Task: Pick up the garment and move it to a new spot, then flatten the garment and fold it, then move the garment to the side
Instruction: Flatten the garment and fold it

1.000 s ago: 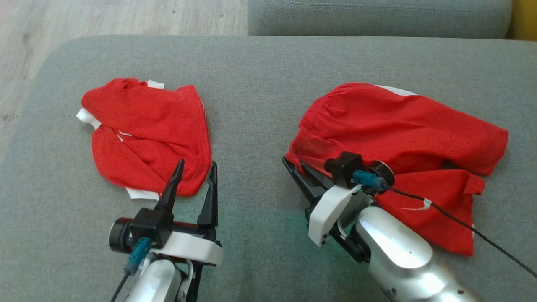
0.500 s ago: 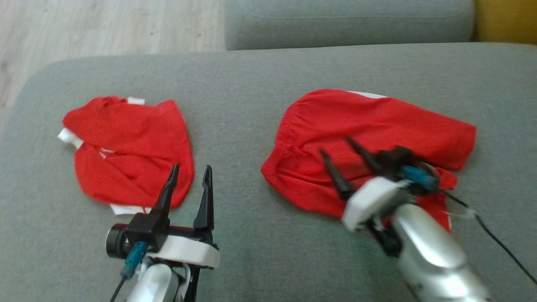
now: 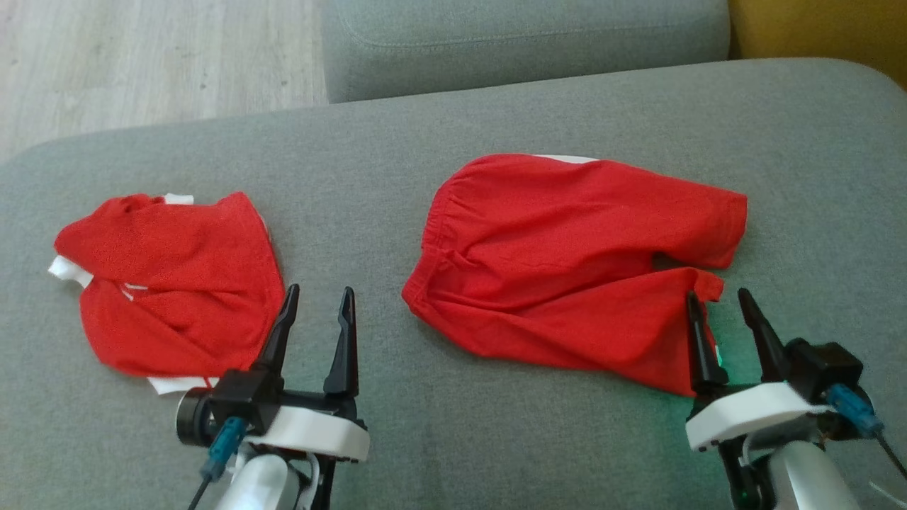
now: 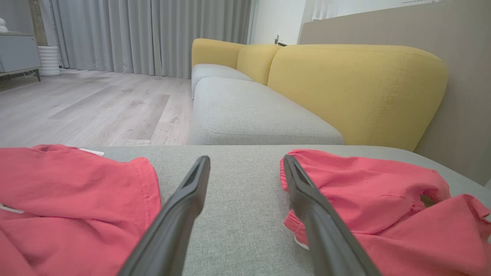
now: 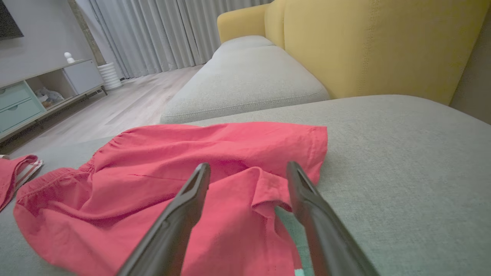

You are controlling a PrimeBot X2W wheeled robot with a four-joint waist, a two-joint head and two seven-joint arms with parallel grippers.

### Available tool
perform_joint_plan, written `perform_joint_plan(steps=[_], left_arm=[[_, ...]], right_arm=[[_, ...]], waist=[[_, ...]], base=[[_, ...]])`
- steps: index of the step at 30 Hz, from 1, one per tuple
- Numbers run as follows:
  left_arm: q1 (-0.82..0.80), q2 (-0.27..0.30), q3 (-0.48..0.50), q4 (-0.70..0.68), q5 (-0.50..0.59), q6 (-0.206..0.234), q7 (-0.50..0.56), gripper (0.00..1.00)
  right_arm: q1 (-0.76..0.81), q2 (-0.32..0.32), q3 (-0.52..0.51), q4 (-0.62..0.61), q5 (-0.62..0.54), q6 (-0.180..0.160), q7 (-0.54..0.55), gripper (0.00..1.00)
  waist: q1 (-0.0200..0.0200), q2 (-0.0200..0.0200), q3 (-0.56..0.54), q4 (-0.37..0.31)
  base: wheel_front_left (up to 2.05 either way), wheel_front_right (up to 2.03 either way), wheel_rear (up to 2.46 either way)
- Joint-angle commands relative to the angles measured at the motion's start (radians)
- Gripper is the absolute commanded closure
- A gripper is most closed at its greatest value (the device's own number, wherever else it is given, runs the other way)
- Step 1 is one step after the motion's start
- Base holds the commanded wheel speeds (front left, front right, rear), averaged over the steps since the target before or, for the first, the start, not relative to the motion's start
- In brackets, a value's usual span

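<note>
The garment [image 3: 567,262], a pair of red shorts with an elastic waistband, lies spread and wrinkled on the grey seat cushion [image 3: 496,439], right of centre. My right gripper [image 3: 717,296] stands open at the near right leg hem, with nothing between its fingers. In the right wrist view the garment [image 5: 172,172] lies under and ahead of the open right gripper [image 5: 248,165]. My left gripper [image 3: 319,292] is open over bare cushion between the garment and a second red garment [image 3: 163,297]. The left wrist view shows the open left gripper [image 4: 246,158] with the shorts [image 4: 364,191] to its right.
The second red garment [image 4: 76,199], with white trim, lies folded at the cushion's left. Another grey cushion [image 3: 524,42] sits behind, and a yellow backrest [image 4: 356,88] runs along the right. Wooden floor [image 3: 142,64] lies beyond the cushion's left edge. A low cabinet [image 5: 23,103] stands far off.
My right gripper has opened, let go of the garment's left edge, and moved right to its near right hem. The head camera has turned right, shifting the scene left. The left arm has moved slightly right.
</note>
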Motion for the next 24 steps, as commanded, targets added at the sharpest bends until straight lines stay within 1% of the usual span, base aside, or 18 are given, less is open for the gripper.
perform_joint_plan(steps=[1, 5, 8, 12, 20, 24], left_arm=[[-0.028, 0.001, 0.033, -0.034, 0.013, 0.001, -0.009, 0.0], [-0.039, -0.002, 0.027, -0.031, 0.017, -0.005, -0.009, 0.0], [-0.047, -0.003, 0.023, -0.027, 0.019, -0.01, -0.009, 0.0], [-0.054, -0.004, 0.021, -0.02, 0.021, -0.016, -0.009, 0.0], [-0.055, -0.005, 0.022, -0.01, 0.026, -0.021, -0.009, 0.0], [-0.056, -0.006, 0.022, -0.011, 0.029, -0.021, -0.009, 0.0]], right_arm=[[-0.027, 0.01, 0.024, -0.053, -0.011, -0.001, 0.002, 0.0], [-0.025, 0.012, 0.026, -0.093, -0.033, -0.001, 0.031, 0.0], [-0.039, 0.013, 0.03, -0.09, -0.052, -0.001, 0.069, 0.0], [-0.062, 0.013, 0.017, -0.056, -0.095, -0.001, 0.125, 0.0], [-0.1, 0.013, -0.089, 0.019, -0.178, -0.001, 0.184, 0.0], [-0.108, 0.013, -0.096, 0.045, -0.192, -0.001, 0.209, 0.0]], waist=[[0.0001, -0.0001, 0.006, -0.005], [0.0001, -0.0001, 0.021, -0.004], [0.0001, -0.0001, 0.034, 0.008], [0.0001, -0.0001, 0.049, 0.031], [0.0001, -0.0001, 0.06, 0.06], [0.0001, -0.0001, 0.064, 0.061]], base=[[0.0, 0.0, 0.0], [0.0, 0.0, 0.0], [0.0, 0.0, 0.0], [0.0, 0.0, 0.0], [0.0, 0.0, 0.0], [0.0, 0.0, 0.0]])
